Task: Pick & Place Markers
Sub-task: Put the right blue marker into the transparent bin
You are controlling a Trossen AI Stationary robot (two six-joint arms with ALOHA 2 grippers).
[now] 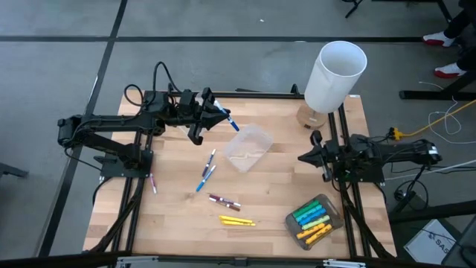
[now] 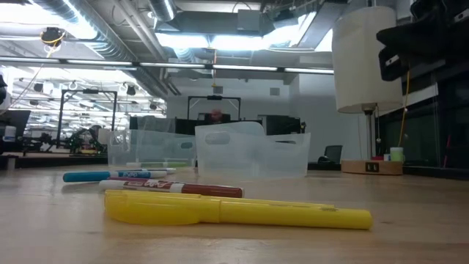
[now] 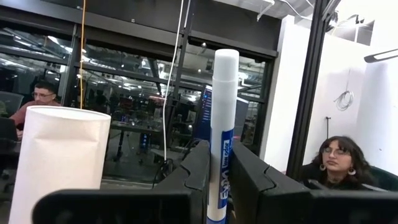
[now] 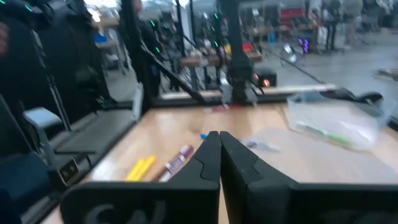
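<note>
My left gripper (image 1: 212, 112) is raised over the table's far left part and is shut on a white marker with blue print (image 3: 222, 118). That marker's free end (image 1: 230, 123) points toward a clear tub (image 1: 248, 147) at the table's middle. Blue-and-white markers (image 1: 208, 170), a maroon marker (image 1: 224, 201) and a yellow marker (image 1: 236, 220) lie flat on the wood. Another marker (image 1: 152, 182) lies by the left arm's frame. My right gripper (image 1: 303, 158) is shut on nothing, raised at the right side, pointing level toward the tub. My left gripper pinches the marker's printed barrel (image 3: 221, 183) between its two fingers (image 3: 198, 168). The rest of the marker sticks out past the fingertips. It is lifted clear of the table, slanting toward the clear tub.
A grey tray (image 1: 314, 219) with several green, blue and yellow markers sits at the near right corner. A tall white cylinder (image 1: 335, 74) on a wooden base stands at the far right. The middle tub holds a green marker (image 4: 323, 130). People sit in the room beyond the table.
</note>
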